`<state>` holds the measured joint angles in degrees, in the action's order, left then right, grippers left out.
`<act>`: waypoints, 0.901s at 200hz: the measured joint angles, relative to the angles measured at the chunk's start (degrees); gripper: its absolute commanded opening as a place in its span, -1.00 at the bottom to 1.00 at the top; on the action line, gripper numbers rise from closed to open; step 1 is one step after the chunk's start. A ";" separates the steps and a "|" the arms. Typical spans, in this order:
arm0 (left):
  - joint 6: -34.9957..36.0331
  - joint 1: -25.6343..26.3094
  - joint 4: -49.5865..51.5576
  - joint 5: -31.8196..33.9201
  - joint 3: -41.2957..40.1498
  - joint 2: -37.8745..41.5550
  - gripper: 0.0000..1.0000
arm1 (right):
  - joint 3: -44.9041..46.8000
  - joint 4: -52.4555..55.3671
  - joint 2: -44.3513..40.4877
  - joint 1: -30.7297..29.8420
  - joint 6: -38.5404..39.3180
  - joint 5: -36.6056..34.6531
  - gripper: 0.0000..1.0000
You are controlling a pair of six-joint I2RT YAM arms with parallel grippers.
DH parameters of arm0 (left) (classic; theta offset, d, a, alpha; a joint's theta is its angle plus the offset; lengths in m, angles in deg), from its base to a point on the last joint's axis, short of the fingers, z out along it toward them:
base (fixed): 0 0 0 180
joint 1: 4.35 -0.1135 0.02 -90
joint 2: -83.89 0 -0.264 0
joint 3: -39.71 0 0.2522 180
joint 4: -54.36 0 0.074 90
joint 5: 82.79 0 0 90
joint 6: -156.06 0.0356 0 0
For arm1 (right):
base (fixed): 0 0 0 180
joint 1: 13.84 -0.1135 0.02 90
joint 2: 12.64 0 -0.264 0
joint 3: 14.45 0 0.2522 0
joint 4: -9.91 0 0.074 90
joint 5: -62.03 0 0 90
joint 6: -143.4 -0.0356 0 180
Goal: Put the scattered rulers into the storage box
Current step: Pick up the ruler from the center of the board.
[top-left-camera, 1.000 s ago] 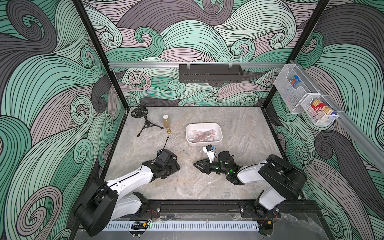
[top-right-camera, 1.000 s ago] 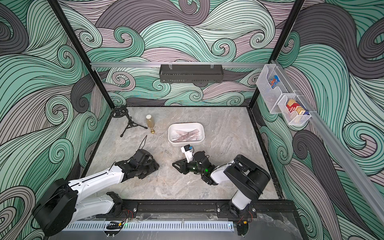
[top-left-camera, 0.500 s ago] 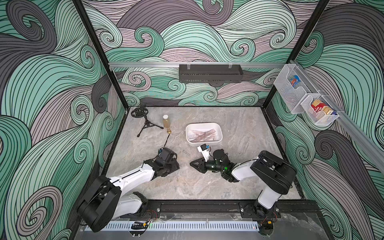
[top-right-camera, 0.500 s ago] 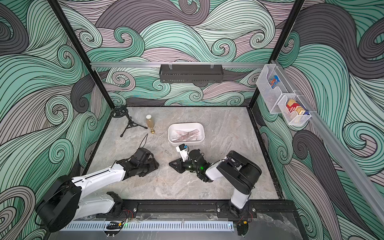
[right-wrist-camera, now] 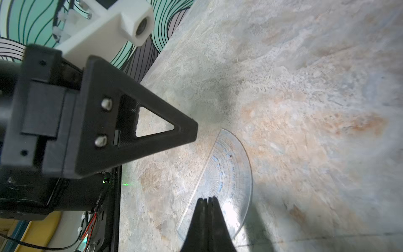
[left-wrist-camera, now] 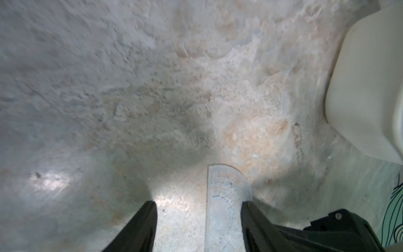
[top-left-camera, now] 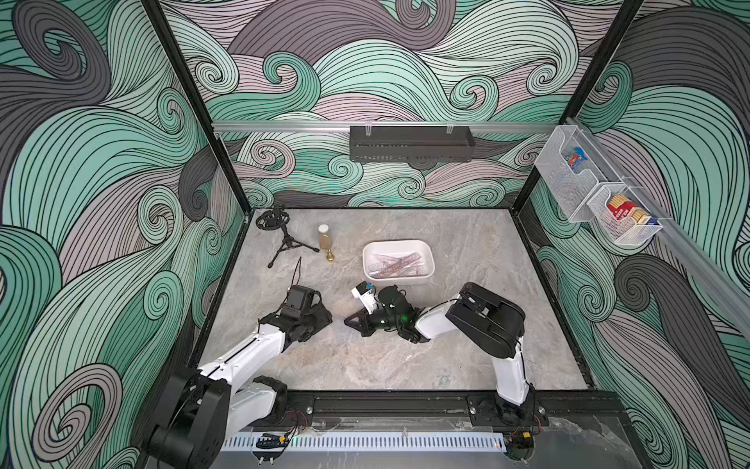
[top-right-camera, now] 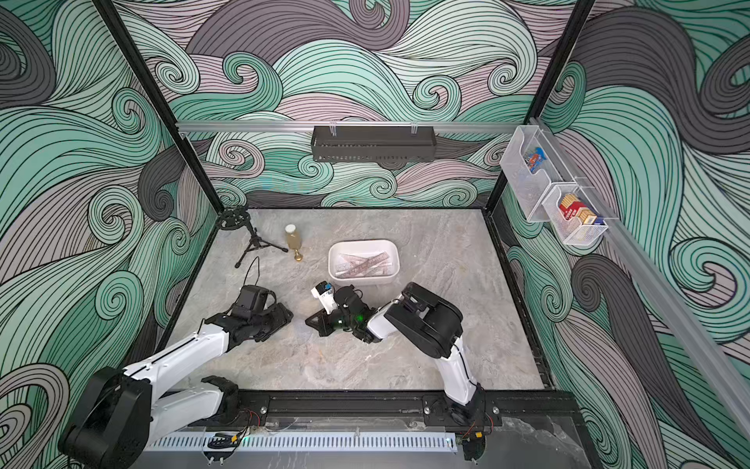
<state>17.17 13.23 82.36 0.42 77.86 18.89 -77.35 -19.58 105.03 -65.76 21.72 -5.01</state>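
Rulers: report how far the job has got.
Done: several rulers lie in the storage box. In hand: a clear protractor on the table, with the shut right gripper resting its tips on it and the open left gripper around it. Left: boxing that piece. I see no other loose ruler.

Can read no word, brand or number in any view. Can make out faint bluish scale print on the clear protractor (right-wrist-camera: 226,174) lying flat on the tabletop (right-wrist-camera: 305,87), but too blurred to give a single figure; no sharper from the left wrist (left-wrist-camera: 224,192). Cannot read the marks on the rulers (top-left-camera: 395,264) inside the storage box (top-left-camera: 397,243). Cannot decipher the print on the coloured packs (top-left-camera: 621,208) in the wire-mesh baskets (top-left-camera: 635,237) on the right wall: too small.
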 measured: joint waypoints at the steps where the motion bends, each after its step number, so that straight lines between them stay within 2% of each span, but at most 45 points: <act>1: 0.02 -0.02 0.00 -0.09 0.00 -0.11 0.32 | -0.04 0.07 0.09 -0.02 0.02 0.00 -0.99; 53: 2.23 -0.92 -4.48 -5.33 0.87 -3.93 0.34 | -1.84 2.75 1.95 -0.09 0.90 -0.42 -1.00; 180: 2.80 -1.03 -7.54 -8.94 -0.48 -3.91 0.36 | -1.14 1.86 1.90 -0.13 1.01 -1.49 -1.00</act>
<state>19.97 12.21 74.82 -8.52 77.38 14.98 -78.49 -17.72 106.93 -65.89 22.72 -6.50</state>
